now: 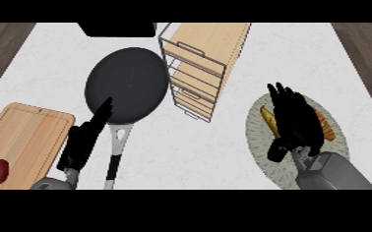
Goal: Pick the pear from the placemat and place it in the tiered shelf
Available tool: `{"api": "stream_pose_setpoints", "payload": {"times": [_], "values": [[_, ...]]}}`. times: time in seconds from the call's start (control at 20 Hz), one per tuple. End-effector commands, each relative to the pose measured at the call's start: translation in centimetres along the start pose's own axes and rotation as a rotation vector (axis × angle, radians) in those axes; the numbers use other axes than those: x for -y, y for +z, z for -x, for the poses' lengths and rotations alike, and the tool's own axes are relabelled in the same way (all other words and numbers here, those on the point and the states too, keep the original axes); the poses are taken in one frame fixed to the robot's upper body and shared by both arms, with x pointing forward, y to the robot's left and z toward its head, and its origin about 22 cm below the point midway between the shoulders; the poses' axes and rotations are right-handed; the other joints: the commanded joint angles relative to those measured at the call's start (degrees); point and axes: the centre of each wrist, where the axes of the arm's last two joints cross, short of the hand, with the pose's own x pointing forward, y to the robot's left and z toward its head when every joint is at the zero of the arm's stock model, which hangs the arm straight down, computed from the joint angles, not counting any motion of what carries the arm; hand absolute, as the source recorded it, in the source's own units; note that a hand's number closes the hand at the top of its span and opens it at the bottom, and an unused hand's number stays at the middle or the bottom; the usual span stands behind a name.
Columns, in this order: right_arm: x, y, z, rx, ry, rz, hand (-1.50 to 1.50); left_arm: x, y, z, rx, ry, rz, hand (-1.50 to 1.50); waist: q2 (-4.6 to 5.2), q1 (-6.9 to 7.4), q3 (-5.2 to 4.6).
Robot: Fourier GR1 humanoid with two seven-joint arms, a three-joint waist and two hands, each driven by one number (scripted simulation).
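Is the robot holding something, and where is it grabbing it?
It cannot be told. The right robot hand lies over the placemat, hiding what is beneath. The left robot hand holds nothing.

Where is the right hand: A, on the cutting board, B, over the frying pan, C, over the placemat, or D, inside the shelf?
C: the right hand is spread over the round placemat, right of the shelf.

Frying pan [126,85] lies between cutting board [33,142] and tiered shelf [200,64]; placemat [256,128] right.
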Motion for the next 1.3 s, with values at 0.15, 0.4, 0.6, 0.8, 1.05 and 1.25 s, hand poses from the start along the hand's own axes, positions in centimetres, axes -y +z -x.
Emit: {"api": "stream_pose_setpoints", "payload": {"times": [0.15,0.4,0.6,0.8,1.05,1.25], "values": [[-2.6,-0.4,-1.5,-0.101,0.040,-0.046,-1.50,0.4,-0.1,0.3,-0.012,0.004,-0.007,0.00,-0.07,-0.54,0.04],[-2.2,-0.1,-2.2,-0.137,0.084,0.008,-1.50,0.6,1.4,1.2,0.009,0.003,-0.011,0.00,-0.10,-0.46,0.04],[-5.2,-2.5,-0.4,-0.152,0.095,0.032,-1.50,-1.0,-0.6,0.7,-0.009,0.013,-0.010,0.00,0.01,-0.47,0.05],[-4.2,-1.3,2.2,-0.160,0.132,0.011,-1.50,-1.5,1.2,0.2,-0.006,0.004,-0.023,0.00,-0.10,-0.52,0.05],[-5.7,-2.3,2.0,-0.177,0.153,0.006,-1.50,0.5,1.1,-1.0,-0.013,0.004,0.001,0.00,-0.08,-0.47,0.06],[-4.3,-3.2,-0.6,-0.174,0.141,0.006,-1.50,-1.6,-0.4,-1.1,-0.002,-0.005,-0.009,0.00,-0.06,-0.48,0.05]]}}
